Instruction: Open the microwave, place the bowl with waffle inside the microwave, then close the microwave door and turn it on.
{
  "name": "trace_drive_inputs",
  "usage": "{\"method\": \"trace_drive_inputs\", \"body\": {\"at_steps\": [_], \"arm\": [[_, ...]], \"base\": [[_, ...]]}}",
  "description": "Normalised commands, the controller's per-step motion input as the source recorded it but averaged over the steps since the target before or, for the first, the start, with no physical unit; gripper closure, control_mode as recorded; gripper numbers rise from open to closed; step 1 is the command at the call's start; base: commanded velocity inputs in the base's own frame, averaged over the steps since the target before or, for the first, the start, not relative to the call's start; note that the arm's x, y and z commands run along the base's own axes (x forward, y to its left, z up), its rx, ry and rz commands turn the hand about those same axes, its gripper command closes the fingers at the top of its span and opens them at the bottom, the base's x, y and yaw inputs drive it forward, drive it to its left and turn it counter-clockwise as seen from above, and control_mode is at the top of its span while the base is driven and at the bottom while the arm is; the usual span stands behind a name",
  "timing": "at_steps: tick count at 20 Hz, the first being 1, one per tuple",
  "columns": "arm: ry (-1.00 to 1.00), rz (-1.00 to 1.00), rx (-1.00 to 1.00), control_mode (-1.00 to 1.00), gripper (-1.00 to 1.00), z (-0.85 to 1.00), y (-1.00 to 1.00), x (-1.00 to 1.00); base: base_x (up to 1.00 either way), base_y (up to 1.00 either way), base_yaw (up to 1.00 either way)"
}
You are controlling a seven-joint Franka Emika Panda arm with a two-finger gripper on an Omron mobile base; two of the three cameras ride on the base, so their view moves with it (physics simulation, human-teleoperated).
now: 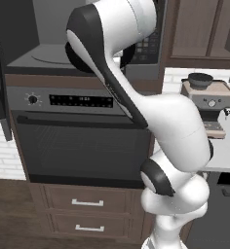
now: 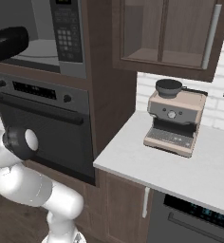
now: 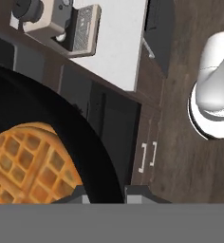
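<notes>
A white robot arm holds a black bowl (image 3: 92,156) carrying a golden waffle (image 3: 28,163) up in front of the open microwave (image 1: 44,58) in a dark-wood kitchen. Seen from the camera on the hand, the bowl's rim runs right down to the two dark fingertips (image 3: 137,193) at the bottom edge, one tip on either side of the rim, so the gripper (image 3: 107,194) is clamped on the bowl's edge with the waffle lying just inside, to one side of the fingers. In the right base view the bowl's dark side (image 2: 9,42) hangs level with the microwave's grey cavity, in front of the round glass turntable (image 2: 38,50), beside the black keypad panel (image 2: 66,31).

No brand name or label can be read anywhere: the keypad buttons and the oven's display strip (image 1: 80,101) carry only marks too small to make out.

The microwave door (image 1: 0,87) stands swung open at the far left of the left base view. Below the microwave sits the black-windowed oven (image 1: 83,146) with its knob and bar handle. On the pale counter (image 2: 180,166) to the right stands a beige-and-steel coffee machine (image 2: 175,118), well apart from the bowl.
</notes>
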Motion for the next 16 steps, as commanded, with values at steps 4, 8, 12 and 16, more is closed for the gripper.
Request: {"method": "trace_drive_inputs", "body": {"at_steps": [4,8,12,16], "arm": [[-0.06,0.00,0.00,-1.00,1.00,-0.43,-0.11,0.10],[-0.03,0.00,0.01,-1.00,1.00,-0.01,-0.06,0.41],[-0.09,0.06,0.01,-1.00,1.00,-0.20,-0.19,0.52],[-0.06,0.06,0.03,-1.00,1.00,-0.27,-0.13,0.53]], "base": [[0.00,0.00,0.00],[0.00,0.00,0.00],[0.00,0.00,0.00],[0.00,0.00,0.00]]}}
